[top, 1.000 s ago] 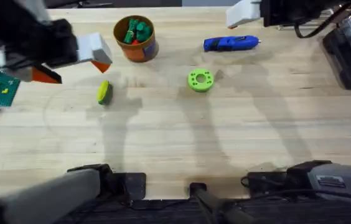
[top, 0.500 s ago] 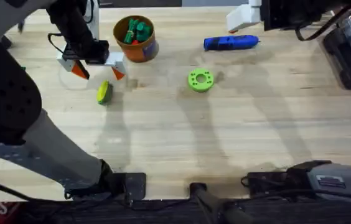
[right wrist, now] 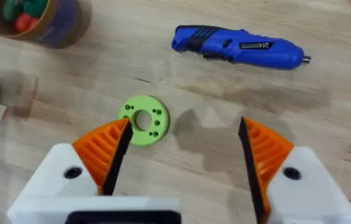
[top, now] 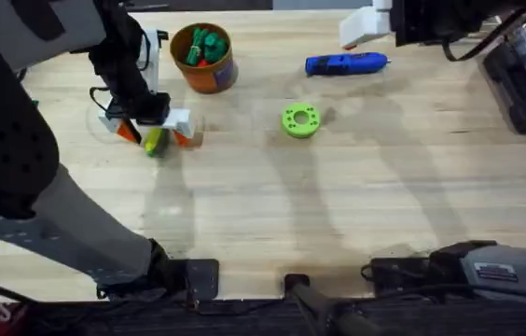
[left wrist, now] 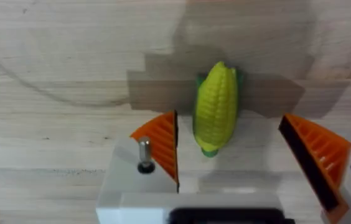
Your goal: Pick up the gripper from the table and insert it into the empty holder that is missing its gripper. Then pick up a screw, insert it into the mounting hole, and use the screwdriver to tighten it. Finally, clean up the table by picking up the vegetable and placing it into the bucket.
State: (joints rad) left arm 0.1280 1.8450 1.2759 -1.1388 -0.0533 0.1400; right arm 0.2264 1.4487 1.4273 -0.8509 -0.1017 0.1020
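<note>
We've got our left gripper (top: 154, 137) down low at the table, fingers spread wide, and the vegetable (top: 155, 142) sits right between them. From the left wrist camera the yellow cob (left wrist: 216, 107) lies lengthwise in the gap, close beside one orange pad (left wrist: 163, 143) and well clear of the other; whether it touches that near pad we cannot tell. Nothing is clamped yet, the jaws stand apart on either side of it.

The bucket (top: 203, 57) stands just beyond our left gripper, near it, with green and red toy pieces (top: 201, 47) inside.

Our right gripper (right wrist: 183, 152) hangs up over the far side of the table, also spread open and holding nothing. Below and ahead of it lies the lime-green disc (right wrist: 144, 119), nearer its one orange pad than the other. Farther out past the disc rests the screwdriver (right wrist: 238, 46), lying flat on the wood, metal tip pointing away from the bucket (right wrist: 36, 18). Overhead, the screwdriver (top: 346, 63) is just beside our right gripper's white finger (top: 364, 22).
</note>
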